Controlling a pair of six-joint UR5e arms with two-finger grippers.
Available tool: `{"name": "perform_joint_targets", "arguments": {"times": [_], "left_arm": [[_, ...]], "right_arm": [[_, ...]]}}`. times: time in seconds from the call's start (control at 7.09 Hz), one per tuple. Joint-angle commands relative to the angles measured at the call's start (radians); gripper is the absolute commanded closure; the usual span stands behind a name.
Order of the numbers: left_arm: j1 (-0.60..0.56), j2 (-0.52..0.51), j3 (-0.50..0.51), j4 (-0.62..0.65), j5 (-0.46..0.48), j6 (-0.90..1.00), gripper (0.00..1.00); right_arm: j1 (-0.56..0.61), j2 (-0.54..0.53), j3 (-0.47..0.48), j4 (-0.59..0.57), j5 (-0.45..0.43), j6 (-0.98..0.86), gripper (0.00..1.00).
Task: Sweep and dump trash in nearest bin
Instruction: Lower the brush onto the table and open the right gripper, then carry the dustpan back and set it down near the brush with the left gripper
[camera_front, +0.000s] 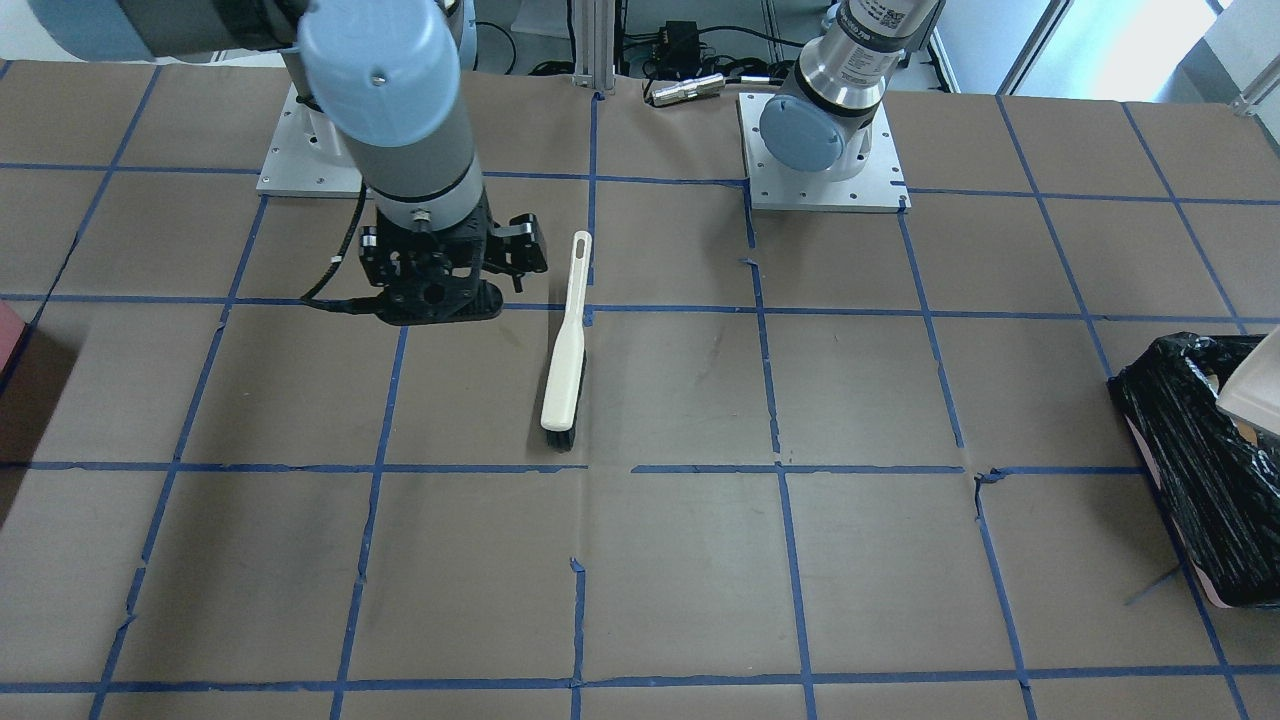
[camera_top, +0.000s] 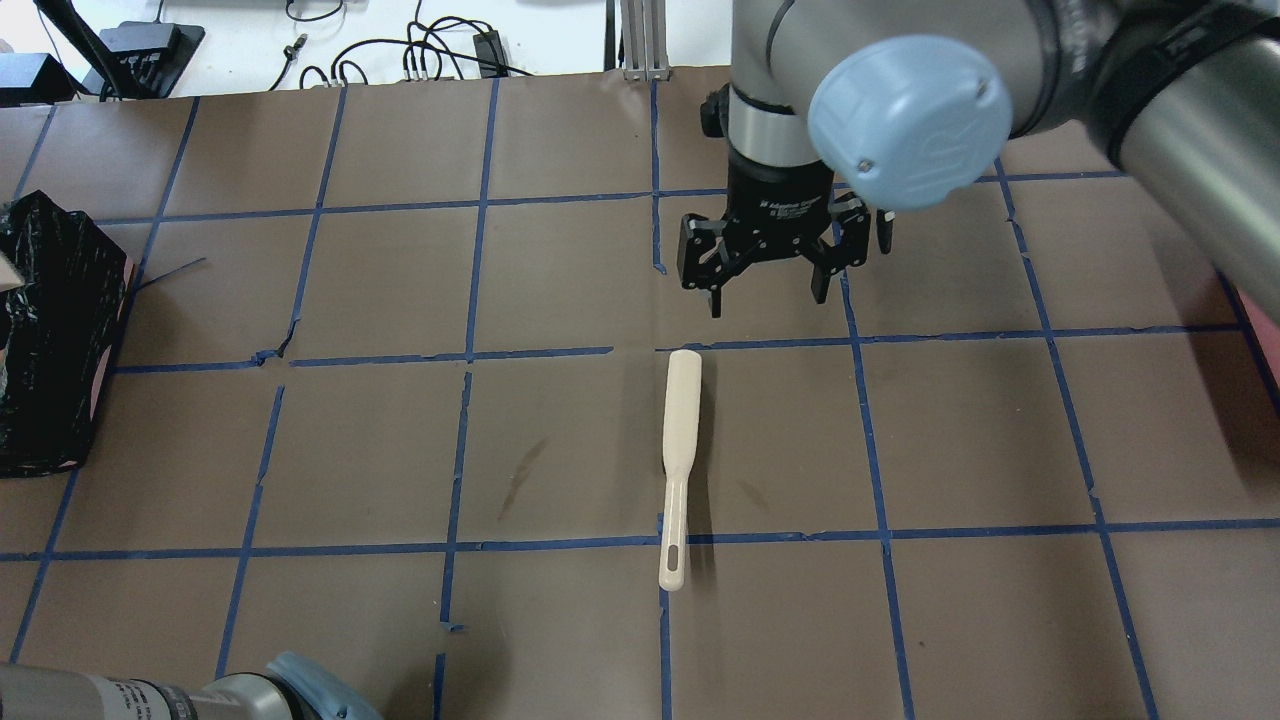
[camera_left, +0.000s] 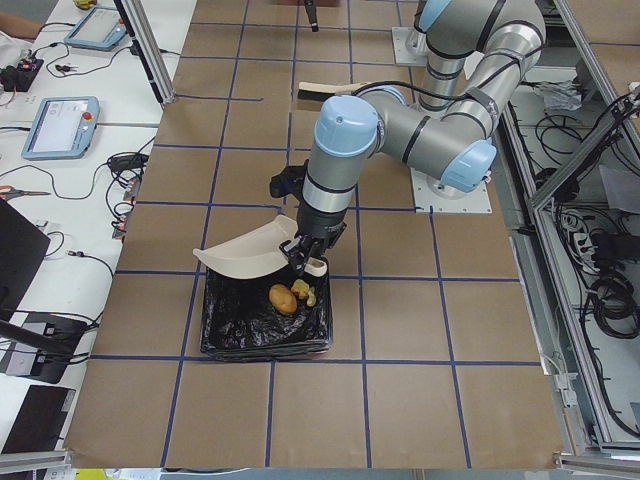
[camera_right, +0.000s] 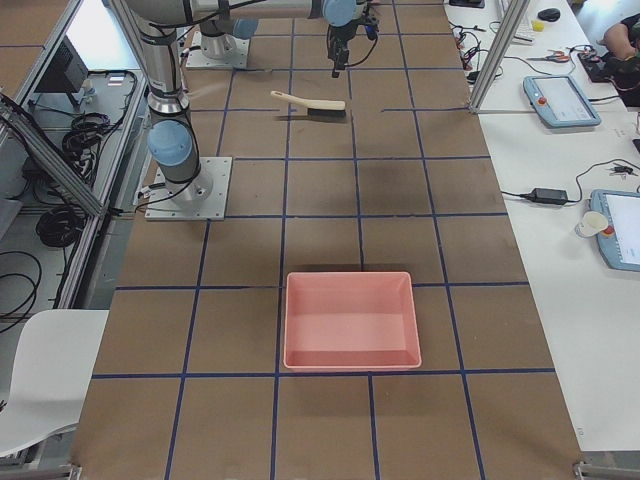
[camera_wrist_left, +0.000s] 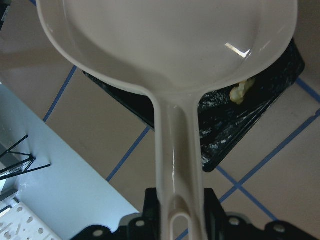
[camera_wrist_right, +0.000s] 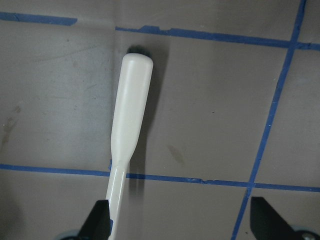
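Note:
My left gripper (camera_left: 305, 262) is shut on the handle of a cream dustpan (camera_left: 250, 250) and holds it tilted over the bin (camera_left: 250, 325), which is lined with a black bag. Inside the bin lie the trash pieces: a brownish potato lump (camera_left: 283, 298) and pale yellow chunks (camera_left: 304, 292). The left wrist view shows the empty dustpan (camera_wrist_left: 170, 45) over the bin (camera_wrist_left: 225, 120) and one yellow chunk (camera_wrist_left: 240, 91). My right gripper (camera_top: 765, 295) is open and empty, well above the table beyond the head of a cream brush (camera_top: 680, 450) that lies flat.
A pink tray without a bag (camera_right: 350, 278) stands at the table's right end. The bin (camera_top: 50, 330) is at the left edge. The brush (camera_wrist_right: 131, 110) lies below the right wrist. Blue tape grids the brown table.

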Motion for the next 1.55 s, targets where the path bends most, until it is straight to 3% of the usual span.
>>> {"name": "perform_joint_targets", "arguments": {"times": [0.0,0.28,0.56,0.71,1.41], "left_arm": [[-0.133,0.013,-0.037,-0.038,-0.067,-0.117,0.99],[-0.27,0.007,-0.083,-0.039,-0.058,-0.267,0.99],[-0.408,0.009,-0.193,-0.007,-0.066,-0.474,0.99],[-0.5,0.009,-0.227,0.039,-0.066,-0.589,0.99],[-0.851,-0.031,-0.255,0.128,-0.066,-1.184,0.99]], "right_arm": [[-0.124,-0.052,-0.021,-0.002,-0.002,-0.157,0.01],[-0.169,-0.084,-0.003,-0.036,-0.005,-0.164,0.02],[-0.173,-0.162,0.156,-0.198,-0.005,-0.17,0.02],[-0.182,-0.187,0.184,-0.229,-0.005,-0.181,0.01],[-0.223,-0.192,0.165,-0.211,-0.03,-0.265,0.0]]}}
